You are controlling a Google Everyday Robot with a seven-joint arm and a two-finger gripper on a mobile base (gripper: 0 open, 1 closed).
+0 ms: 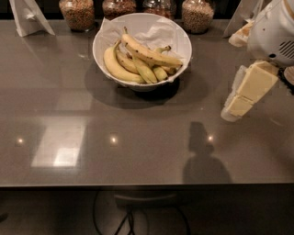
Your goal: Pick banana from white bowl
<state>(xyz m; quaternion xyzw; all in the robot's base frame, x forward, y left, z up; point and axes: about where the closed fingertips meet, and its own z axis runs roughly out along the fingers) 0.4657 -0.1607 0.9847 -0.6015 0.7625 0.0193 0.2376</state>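
Note:
The white bowl, lined with crumpled white paper, stands at the back centre of the grey table. The banana, long, slim and brown-speckled, lies on top across the bowl, its dark tip pointing right. A plump plain yellow banana lies along the bowl's front left, with short greenish ones beside it. My gripper hangs from the white arm at the right edge, well above the table, to the right of the bowl and slightly nearer. It holds nothing.
Several glass jars of grains line the back edge behind the bowl. White folded paper stands sit at the back left and back right. The table's front edge runs below; cables hang under it.

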